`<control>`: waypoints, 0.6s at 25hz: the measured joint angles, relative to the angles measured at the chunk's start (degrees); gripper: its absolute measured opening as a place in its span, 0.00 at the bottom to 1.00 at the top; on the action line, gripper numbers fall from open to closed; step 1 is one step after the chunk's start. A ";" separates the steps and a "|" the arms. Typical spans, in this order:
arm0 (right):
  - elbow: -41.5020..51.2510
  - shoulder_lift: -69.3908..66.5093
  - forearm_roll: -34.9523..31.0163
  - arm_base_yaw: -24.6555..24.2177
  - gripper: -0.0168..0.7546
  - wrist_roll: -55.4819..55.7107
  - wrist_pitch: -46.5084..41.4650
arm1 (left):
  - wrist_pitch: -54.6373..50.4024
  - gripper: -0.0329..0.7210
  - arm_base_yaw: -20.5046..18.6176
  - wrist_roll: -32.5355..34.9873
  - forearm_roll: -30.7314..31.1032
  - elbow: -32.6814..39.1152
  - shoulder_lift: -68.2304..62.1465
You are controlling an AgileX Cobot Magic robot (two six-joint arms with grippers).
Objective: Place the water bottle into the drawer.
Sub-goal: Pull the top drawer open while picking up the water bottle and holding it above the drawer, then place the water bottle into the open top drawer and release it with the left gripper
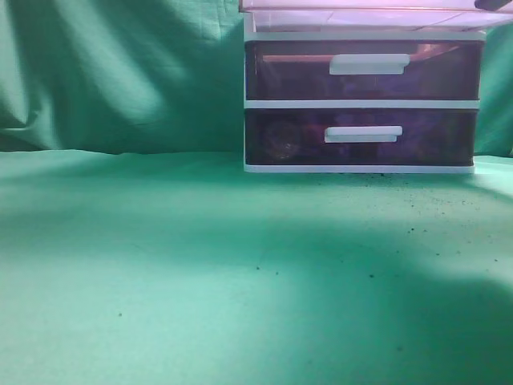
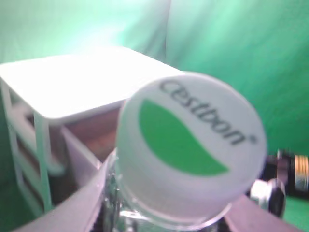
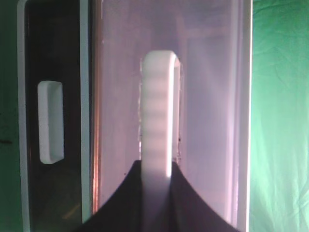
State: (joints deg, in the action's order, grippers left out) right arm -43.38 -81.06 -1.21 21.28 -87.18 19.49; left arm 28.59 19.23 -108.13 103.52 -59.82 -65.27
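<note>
My left gripper (image 2: 164,215) is shut on the water bottle (image 2: 188,154), a clear bottle whose white cap with a green logo fills the left wrist view. The bottle hangs above the pulled-out drawer (image 2: 89,137), beside the unit's white top (image 2: 77,82). My right gripper (image 3: 157,169) is shut on the white bar handle (image 3: 158,111) of that drawer (image 3: 212,96), whose front looks pale pink here. In the exterior view the pulled-out drawer (image 1: 361,16) shows only at the top edge, seen from below. Neither gripper is clearly in that view.
Two dark maroon drawers (image 1: 361,72) (image 1: 361,136) with white handles sit shut beneath it in the white frame (image 1: 361,104). Green cloth (image 1: 200,273) covers the table and backdrop. My right arm's wrist hardware (image 2: 285,181) shows at the right of the left wrist view.
</note>
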 joint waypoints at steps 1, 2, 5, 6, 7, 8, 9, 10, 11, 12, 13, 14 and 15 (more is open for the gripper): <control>0.00 0.00 0.00 0.00 0.15 0.00 0.00 | 0.12 0.42 0.00 0.00 0.00 -3.42 -1.06; 0.00 -0.22 0.00 0.00 0.15 0.00 0.00 | 0.53 0.42 0.00 0.00 0.00 -7.06 -2.60; 0.00 -0.58 0.00 0.00 0.15 0.00 0.22 | 2.76 0.42 0.00 0.00 0.00 -17.82 -8.34; 0.00 -0.67 -0.11 0.00 0.15 0.00 0.22 | 3.74 0.42 0.00 0.00 0.00 -21.60 -10.73; 0.00 -0.67 -0.11 0.00 0.15 0.00 0.34 | 5.14 0.42 0.00 0.00 -0.28 -24.68 -13.26; 0.00 -0.72 -0.11 0.00 0.15 0.00 0.34 | 6.62 0.42 0.00 0.00 -0.98 -28.16 -15.48; 0.00 -0.81 -0.11 0.00 0.15 0.00 0.34 | 7.81 0.42 0.24 0.00 -1.50 -31.35 -18.20; 0.00 -0.85 -0.11 0.00 0.15 0.00 0.46 | 8.64 0.42 0.70 0.00 -1.76 -34.21 -20.97; 0.00 -0.94 -0.22 0.00 0.15 0.11 0.46 | 9.25 0.42 1.34 0.00 -1.76 -36.37 -23.29; 0.00 -1.06 -0.22 0.00 0.15 0.23 0.58 | 9.61 0.42 1.92 0.00 -1.60 -38.71 -26.10; 0.00 -1.18 -0.22 0.00 0.15 0.23 0.85 | 9.70 0.42 2.65 0.00 -1.27 -40.78 -28.79; 0.00 -1.18 -0.22 0.00 0.15 0.23 0.83 | 9.70 0.42 3.32 0.00 -0.12 -42.29 -31.33; 0.00 -1.18 -0.34 0.00 0.15 0.23 0.83 | 9.70 0.42 3.76 0.00 0.11 -43.62 -33.30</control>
State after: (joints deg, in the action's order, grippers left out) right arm -43.38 -82.24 -1.55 21.28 -86.94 20.32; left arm 38.29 22.99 -108.13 103.63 -103.44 -98.57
